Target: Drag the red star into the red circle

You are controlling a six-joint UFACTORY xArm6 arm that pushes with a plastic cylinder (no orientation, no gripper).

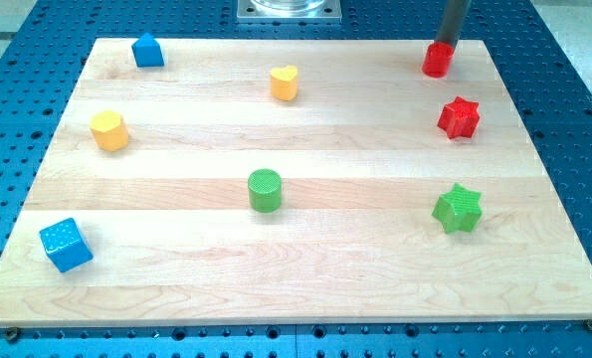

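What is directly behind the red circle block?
The dark rod stands right behind the red circle, toward the view's top; my tip meets its upper edge. The board behind it is hidden.

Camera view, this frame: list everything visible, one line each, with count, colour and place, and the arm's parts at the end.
Wooden board: one, light wood, fills most of the view, on a blue perforated table.
Blue block: one, house-like shape, top left.
Blue cube: one, bottom left.
Yellow block: one, roughly hexagonal, left side.
Yellow heart: one, top centre.
Green cylinder: one, centre.
Green star: one, lower right.
Red star: one, right side.
Red circle: one, top right, above the red star.
Metal base: one, grey, top edge.
My tip: one dark rod, end at the red circle's top.
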